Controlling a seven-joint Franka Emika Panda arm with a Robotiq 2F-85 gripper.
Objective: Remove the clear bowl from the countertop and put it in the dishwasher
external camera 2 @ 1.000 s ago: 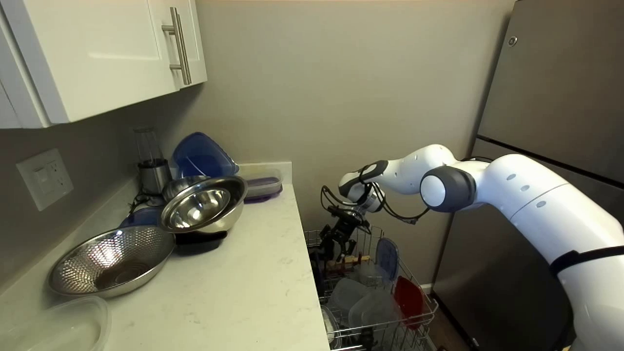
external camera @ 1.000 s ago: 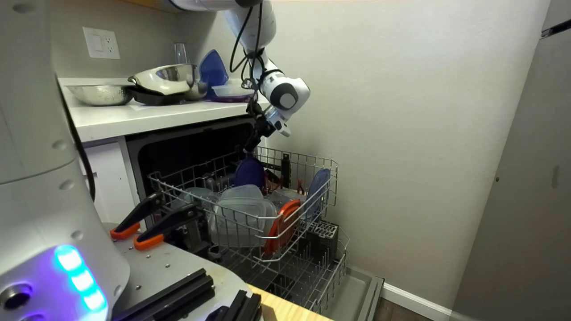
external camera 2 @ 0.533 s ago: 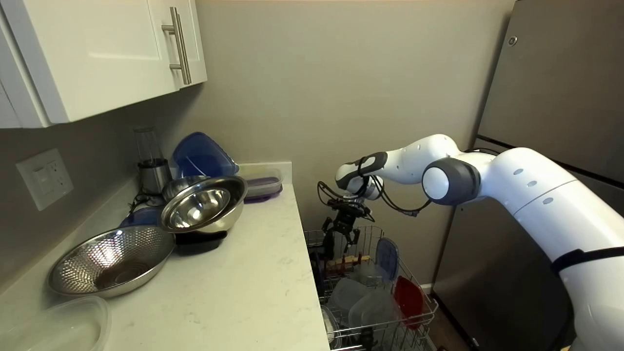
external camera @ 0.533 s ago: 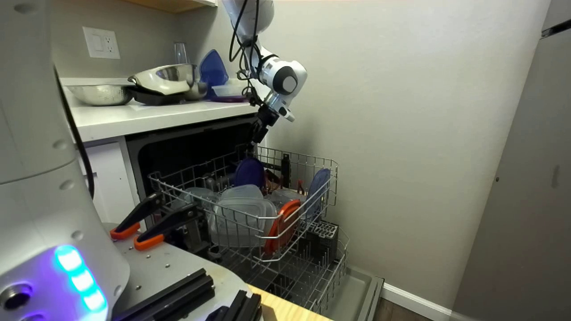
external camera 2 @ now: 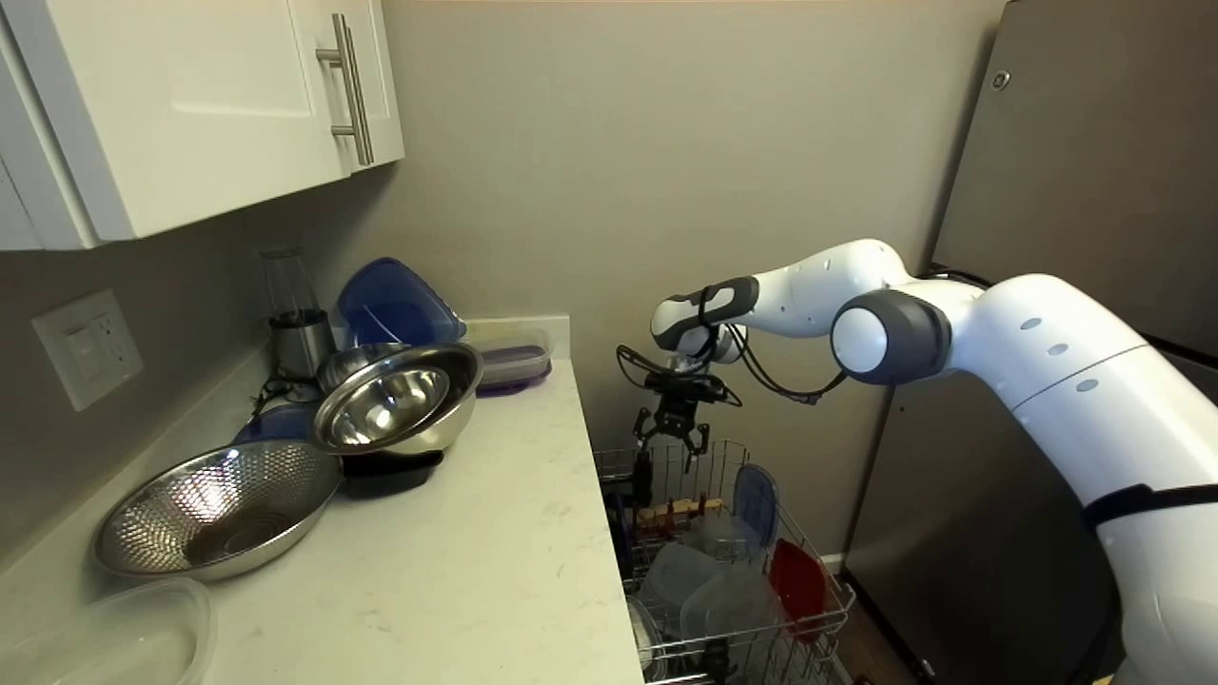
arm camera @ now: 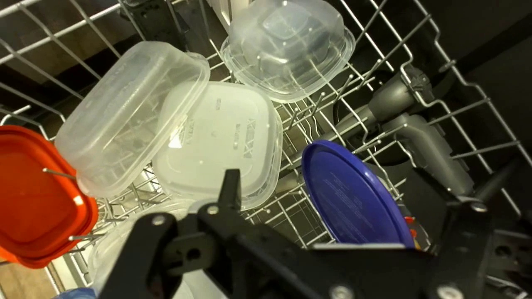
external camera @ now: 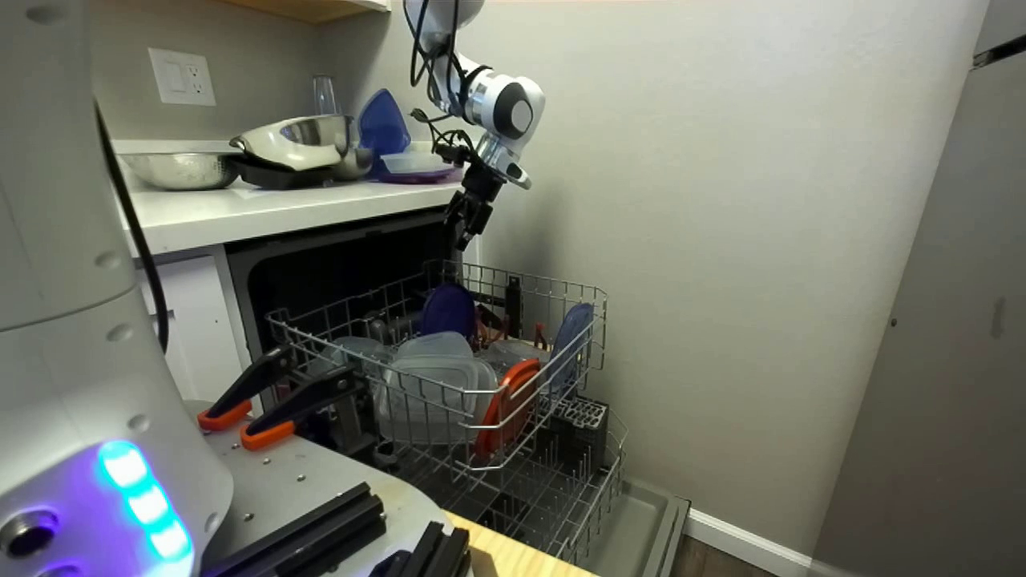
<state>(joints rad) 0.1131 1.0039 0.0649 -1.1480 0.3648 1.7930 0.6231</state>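
My gripper (external camera: pixel 461 236) is open and empty above the back of the dishwasher's (external camera: pixel 345 260) upper rack. In an exterior view the gripper (external camera 2: pixel 673 447) shows both fingers apart. In the wrist view the gripper (arm camera: pixel 326 176) straddles a purple lid (arm camera: pixel 349 199) standing below, apart from it. Several see-through containers show, and I cannot tell for sure which is the clear bowl. A rounded clear one (arm camera: pixel 286 50) lies upside down in the rack. On the countertop (external camera 2: pixel 495 552) are a clear container (external camera 2: pixel 124 628), cut by the frame, and another (external camera 2: pixel 514 362) on a purple lid.
The rack also holds clear tubs (arm camera: pixel 216 137) and a red-orange lid (arm camera: pixel 37 195). A metal colander (external camera 2: pixel 219 514), stacked metal bowls (external camera 2: pixel 395 404) and a blue container (external camera 2: pixel 390 304) stand on the counter. The wall (external camera: pixel 681 240) rises beside the rack; a grey fridge (external camera 2: pixel 1075 238) stands opposite the counter.
My gripper has risen from low beside the purple lid to above the rack and turned more upright. Its fingers are clearly apart. The rack's dishes and counter items have not visibly moved.
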